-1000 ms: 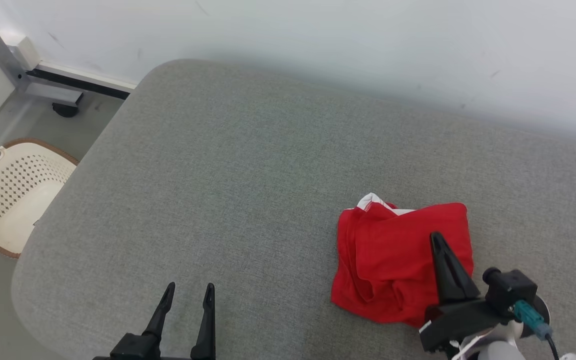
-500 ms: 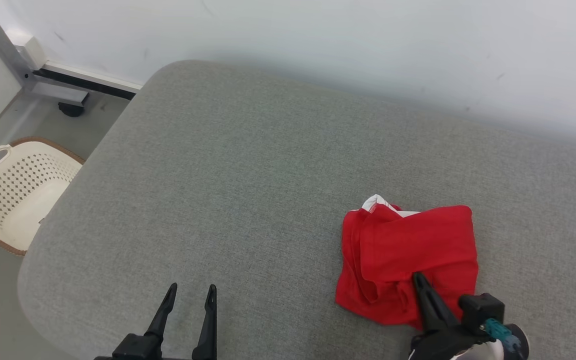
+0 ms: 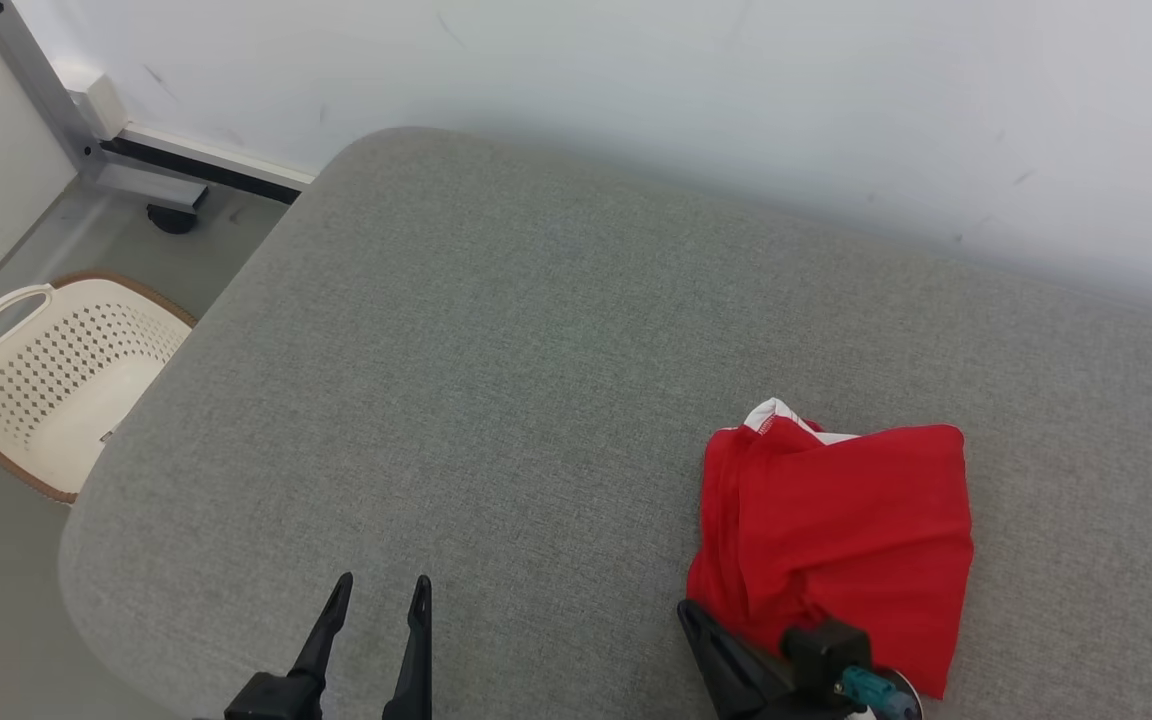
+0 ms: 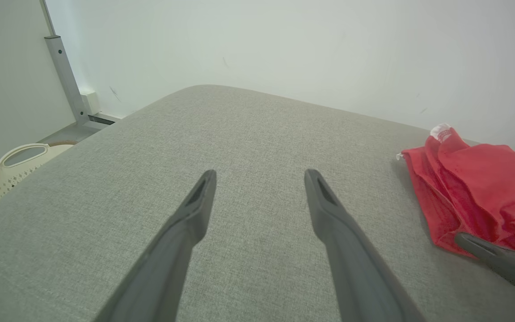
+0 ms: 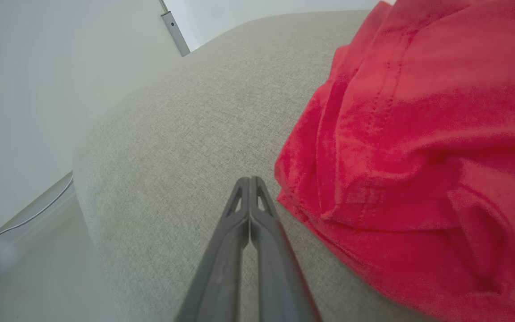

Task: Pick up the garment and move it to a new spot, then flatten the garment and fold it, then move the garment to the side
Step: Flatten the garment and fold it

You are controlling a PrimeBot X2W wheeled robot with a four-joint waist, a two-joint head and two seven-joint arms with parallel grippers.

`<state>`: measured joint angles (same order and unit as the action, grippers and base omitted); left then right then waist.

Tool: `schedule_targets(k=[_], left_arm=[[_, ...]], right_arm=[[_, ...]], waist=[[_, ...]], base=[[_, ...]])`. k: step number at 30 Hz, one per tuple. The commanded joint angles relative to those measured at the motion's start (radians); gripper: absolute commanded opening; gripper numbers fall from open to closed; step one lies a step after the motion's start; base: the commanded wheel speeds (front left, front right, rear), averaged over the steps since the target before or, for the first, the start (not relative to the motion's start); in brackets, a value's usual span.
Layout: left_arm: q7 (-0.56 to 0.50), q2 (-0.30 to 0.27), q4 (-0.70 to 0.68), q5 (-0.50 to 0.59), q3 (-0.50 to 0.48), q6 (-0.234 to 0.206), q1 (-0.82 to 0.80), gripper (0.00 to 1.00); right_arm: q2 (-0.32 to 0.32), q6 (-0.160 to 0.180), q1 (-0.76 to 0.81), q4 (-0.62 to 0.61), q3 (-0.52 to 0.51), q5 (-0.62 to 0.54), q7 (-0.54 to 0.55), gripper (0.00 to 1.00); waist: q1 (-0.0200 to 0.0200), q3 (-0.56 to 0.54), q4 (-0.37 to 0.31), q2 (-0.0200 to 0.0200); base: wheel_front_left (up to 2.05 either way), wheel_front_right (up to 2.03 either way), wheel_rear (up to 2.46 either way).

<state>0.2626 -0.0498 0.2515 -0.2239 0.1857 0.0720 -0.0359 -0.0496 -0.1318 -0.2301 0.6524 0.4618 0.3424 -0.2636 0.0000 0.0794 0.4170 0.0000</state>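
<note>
**A:** What is new with the right gripper (image 3: 693,614)?

**B:** A moment ago it lay over the red garment (image 3: 836,530). Now it has pulled back toward the near edge of the gray surface (image 3: 496,350). Its tip sits just beside the garment's near left corner. The camera has turned a bit too, so the whole picture slid. The garment itself seems to have stayed put.

**A:** Is it holding anything?

**B:** No. Its two fingers are pressed together with nothing between them. The left gripper (image 3: 381,582) hangs over the near edge, well apart from the cloth. Its fingers are spread wide and empty.

**A:** So where is the garment?

**B:** It lies in a folded bundle close to the near edge, toward the right. I think the folding is done and the cloth has been let go, so the job looks nearly over.

**A:** What can't you see?

**B:** The right gripper's body is cut off at the bottom of the head view. The folds underneath are hidden. A bit of white trim (image 3: 771,412) pokes out at the far corner, but I can't tell what kind of garment it is.
</note>
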Motion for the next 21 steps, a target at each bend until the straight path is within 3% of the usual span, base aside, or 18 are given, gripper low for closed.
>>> schedule_targets(k=[1, 5, 10, 21], left_arm=[[0.003, -0.001, 0.005, 0.008, -0.003, 0.004, 0.019, 1.00], [0.003, -0.001, 0.000, 0.012, -0.010, 0.003, 0.019, 1.00], [0.003, -0.001, -0.006, 0.019, -0.022, 0.003, 0.037, 1.00], [0.003, -0.001, -0.023, 0.037, -0.050, 0.003, 0.065, 1.00]], right_arm=[[-0.002, 0.002, -0.017, -0.015, 0.005, 0.019, 0.000, 0.00], [-0.001, 0.002, -0.011, -0.063, 0.010, 0.036, 0.000, 0.00], [-0.001, 0.002, 0.019, -0.173, -0.056, 0.008, 0.000, 0.00], [-0.001, 0.002, 0.128, -0.395, -0.298, -0.081, 0.000, 0.00]], waist=[[0.0000, -0.003, -0.002, 0.0000], [0.0000, -0.014, -0.016, 0.0000], [0.0000, -0.031, -0.046, 0.0000], [0.0000, -0.068, -0.147, 0.0000]], base=[[0.00, 0.00, 0.00], [0.00, 0.00, 0.00], [0.00, 0.00, 0.00], [0.00, 0.00, 0.00]])
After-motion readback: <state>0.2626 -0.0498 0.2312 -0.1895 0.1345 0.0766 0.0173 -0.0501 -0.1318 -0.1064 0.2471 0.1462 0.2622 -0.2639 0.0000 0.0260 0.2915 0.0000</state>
